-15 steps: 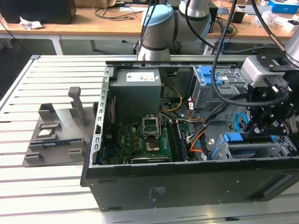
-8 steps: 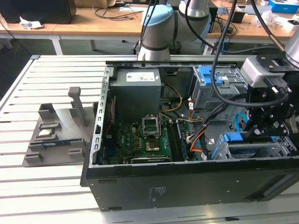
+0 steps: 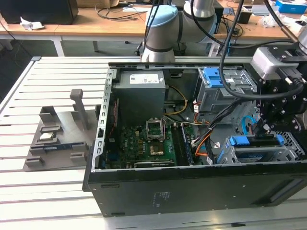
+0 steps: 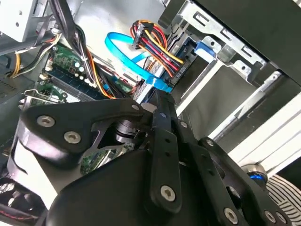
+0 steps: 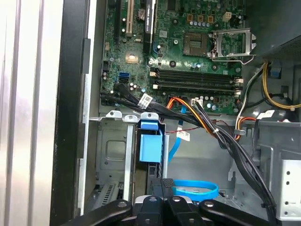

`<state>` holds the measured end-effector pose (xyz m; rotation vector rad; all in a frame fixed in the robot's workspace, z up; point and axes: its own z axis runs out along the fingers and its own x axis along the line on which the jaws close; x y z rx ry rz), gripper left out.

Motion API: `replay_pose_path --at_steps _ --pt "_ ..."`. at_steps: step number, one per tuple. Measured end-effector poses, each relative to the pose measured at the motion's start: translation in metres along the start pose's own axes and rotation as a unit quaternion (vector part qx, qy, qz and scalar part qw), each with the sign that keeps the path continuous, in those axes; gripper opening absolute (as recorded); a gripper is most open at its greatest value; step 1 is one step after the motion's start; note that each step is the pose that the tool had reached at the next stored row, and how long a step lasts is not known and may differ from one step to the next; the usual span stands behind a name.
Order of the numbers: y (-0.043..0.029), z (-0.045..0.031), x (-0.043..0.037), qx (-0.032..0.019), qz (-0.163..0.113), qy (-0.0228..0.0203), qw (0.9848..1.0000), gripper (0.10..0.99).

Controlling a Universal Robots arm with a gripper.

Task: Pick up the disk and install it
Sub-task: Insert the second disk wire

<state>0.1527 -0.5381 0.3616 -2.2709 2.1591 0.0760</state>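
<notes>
The disk [image 3: 253,151] sits edge-up in the metal drive cage [image 3: 288,149] at the front corner of the open computer case, on the exterior view's right, with its blue side rail [image 3: 243,140] on top. My gripper [image 3: 263,128] hangs straight over it, fingers closed together, tips at the rail's end. I cannot tell whether they touch it. In the first wrist view the blue rail tab [image 5: 150,142] stands in the cage slot just beyond my gripper [image 5: 162,187]. In the second wrist view the black fingers [image 4: 162,122] meet at a point near the cables.
A blue data cable [image 5: 195,189] loops beside the cage, and bundled power leads [image 4: 155,47] run past. The motherboard [image 3: 144,143] and grey power-supply box [image 3: 141,88] fill the case's middle. A second blue caddy [image 3: 213,76] sits in the upper bay. A grey fixture [image 3: 57,134] stands on the slatted table.
</notes>
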Motion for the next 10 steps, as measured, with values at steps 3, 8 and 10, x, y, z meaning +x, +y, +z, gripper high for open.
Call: replay_pose_path --at_steps 3,8,10 --pt "0.0005 -0.0264 -0.0048 0.0 0.0 0.0 1.0 0.106" --pt "0.0006 -0.0269 -0.0048 0.0 0.0 0.0001 1.0 0.106" --pt "0.0006 -0.0269 -0.0048 0.0 0.0 0.0 1.0 0.106"
